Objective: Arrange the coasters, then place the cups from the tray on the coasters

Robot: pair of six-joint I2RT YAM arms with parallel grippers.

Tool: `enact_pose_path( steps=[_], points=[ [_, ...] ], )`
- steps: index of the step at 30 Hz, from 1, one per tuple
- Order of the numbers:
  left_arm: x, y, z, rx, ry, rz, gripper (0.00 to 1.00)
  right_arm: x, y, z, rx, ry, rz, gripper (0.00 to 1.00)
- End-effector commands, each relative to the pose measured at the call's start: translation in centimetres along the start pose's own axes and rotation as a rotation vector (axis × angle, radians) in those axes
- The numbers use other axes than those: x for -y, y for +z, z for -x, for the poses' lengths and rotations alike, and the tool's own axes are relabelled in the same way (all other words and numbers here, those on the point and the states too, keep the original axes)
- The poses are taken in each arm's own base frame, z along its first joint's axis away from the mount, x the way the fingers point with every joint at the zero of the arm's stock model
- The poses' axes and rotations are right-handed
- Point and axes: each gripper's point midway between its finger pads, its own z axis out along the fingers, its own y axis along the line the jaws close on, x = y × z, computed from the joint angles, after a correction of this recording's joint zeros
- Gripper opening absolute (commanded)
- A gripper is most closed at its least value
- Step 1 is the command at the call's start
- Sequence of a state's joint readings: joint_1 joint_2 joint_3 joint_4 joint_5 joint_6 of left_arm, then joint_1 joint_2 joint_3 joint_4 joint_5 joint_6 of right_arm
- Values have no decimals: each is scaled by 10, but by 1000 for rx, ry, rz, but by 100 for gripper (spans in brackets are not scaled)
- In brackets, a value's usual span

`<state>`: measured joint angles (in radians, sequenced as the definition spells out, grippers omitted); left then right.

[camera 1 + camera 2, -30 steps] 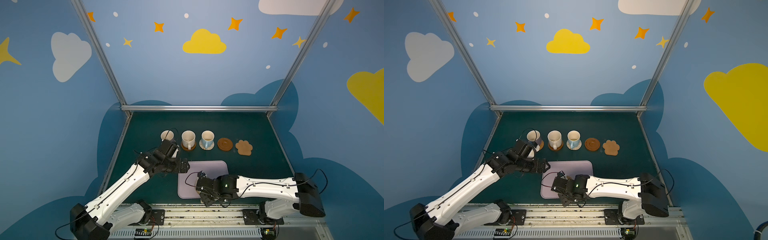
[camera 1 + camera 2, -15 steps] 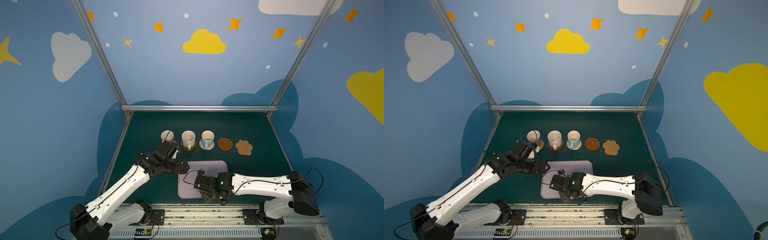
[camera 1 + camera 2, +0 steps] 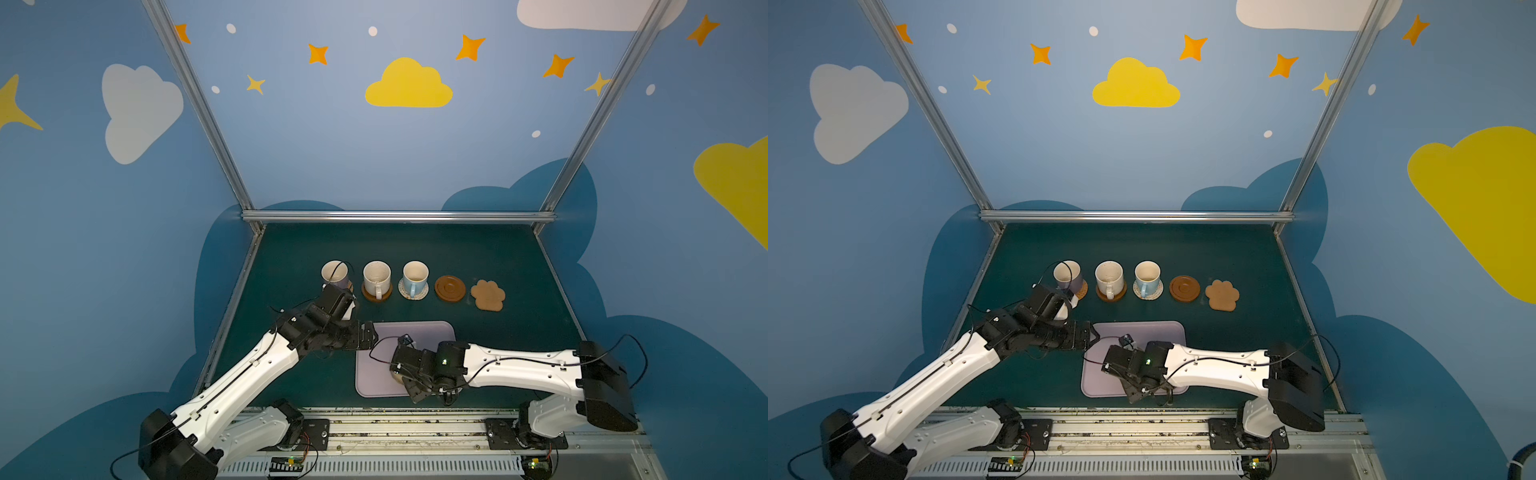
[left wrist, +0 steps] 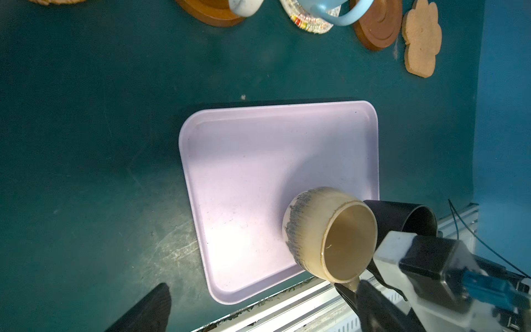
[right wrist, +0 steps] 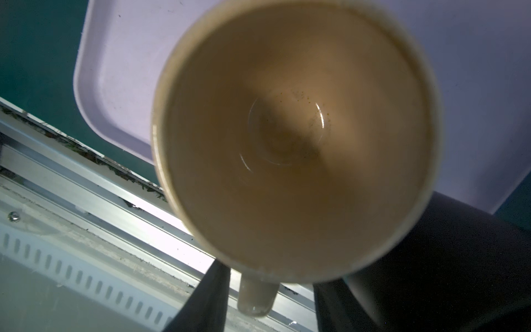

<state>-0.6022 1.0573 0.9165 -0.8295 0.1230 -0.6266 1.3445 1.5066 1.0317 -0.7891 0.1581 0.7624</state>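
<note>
The mustard yellow cup (image 4: 330, 232) stands on the near right part of the lilac tray (image 3: 415, 332), with a black cup (image 4: 402, 214) right beside it. My right gripper (image 3: 405, 384) straddles the yellow cup's handle (image 5: 255, 296). Its fingers (image 5: 207, 293) stand on either side with a gap showing, so it is open. My left gripper (image 3: 370, 336) hovers wide open and empty at the tray's far left corner. In the back row, the lilac cup (image 3: 334, 274), cream cup (image 3: 376, 276) and light blue cup (image 3: 415, 276) each sit on a coaster. A brown disc coaster (image 3: 450, 288) and a paw coaster (image 3: 488, 295) lie bare.
The aluminium rail (image 3: 415, 419) runs along the table's near edge, just below the tray and the right gripper. Blue walls and metal posts close in the back and both sides. My left arm's wrist lies close to the lilac cup.
My right arm has settled lower over the tray's near right corner, and its jaws have narrowed around the yellow cup's handle. The left arm has hardly moved.
</note>
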Motion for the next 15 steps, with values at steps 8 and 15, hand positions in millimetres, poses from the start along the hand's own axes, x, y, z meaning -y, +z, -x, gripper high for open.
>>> enact_pose_path(
  steps=[8,15],
  points=[
    [1,0,-4,11,-34,-38,100,1,7,14,58,-12,-28,42],
    [2,3,-6,6,-45,-57,100,0,11,15,48,-15,-41,44]
  ],
)
